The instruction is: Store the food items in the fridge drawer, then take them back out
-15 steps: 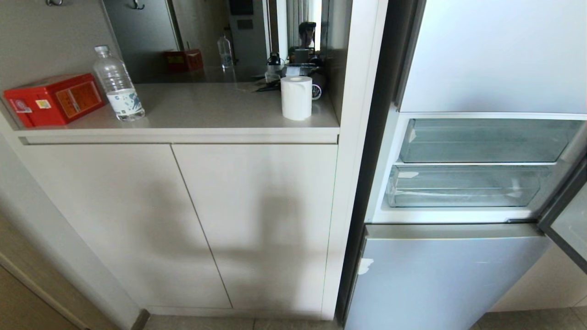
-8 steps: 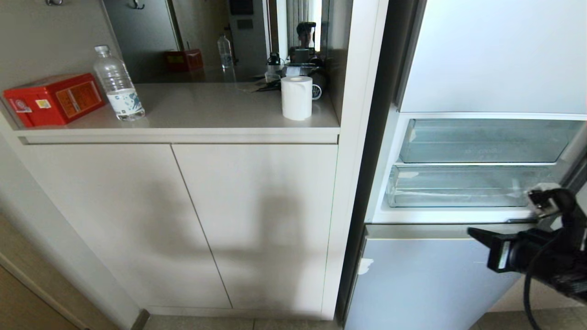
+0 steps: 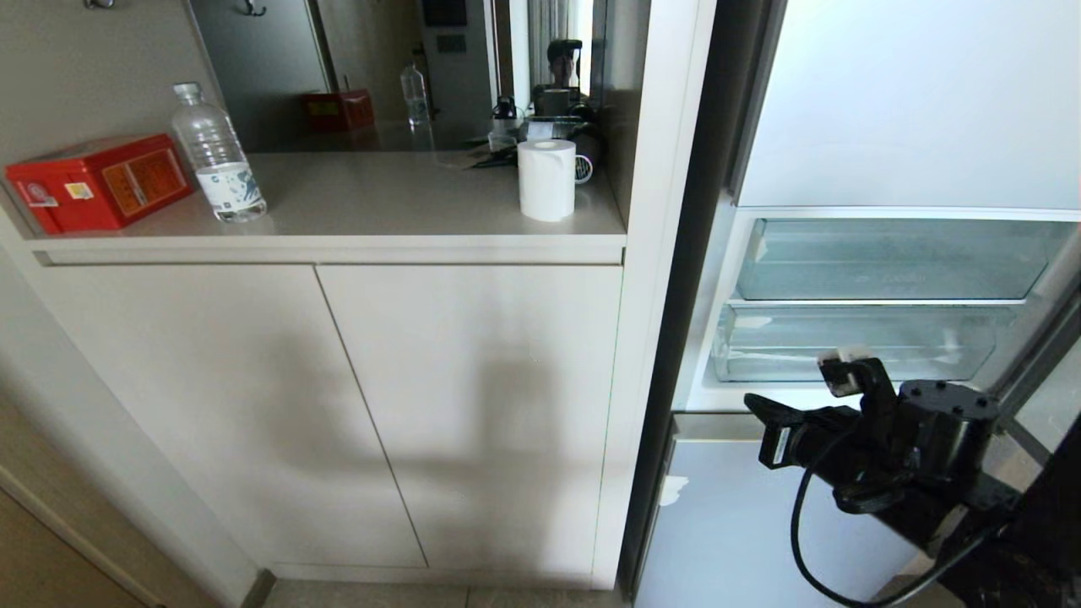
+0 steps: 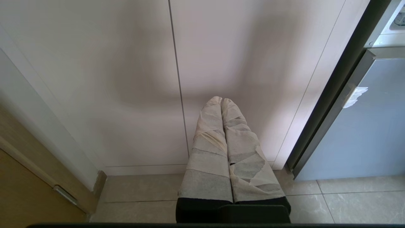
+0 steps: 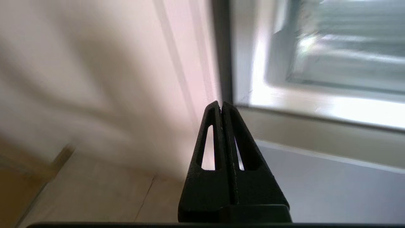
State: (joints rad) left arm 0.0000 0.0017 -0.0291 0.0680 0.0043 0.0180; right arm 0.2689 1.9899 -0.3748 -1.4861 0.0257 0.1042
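The right pincer (image 3: pixel 754 405) is clenched on nothing, just near of the lower clear fridge drawer (image 3: pixel 853 346), which sits pushed in. Clenched like that it could jab the drawer's plain front; no fruit shows anywhere

Fridge drawer (image 3: pixel 853 342) front unobstructed, facing open room. Upper clear drawer (image 3: pixel 895 257) sits directly above it, limiting entry from overhead. Right tool (image 3: pixel 752 404), fingers pressed together, hangs just below the drawer's front. Cabinet side panel (image 3: pixel 654 253) bounds its left.
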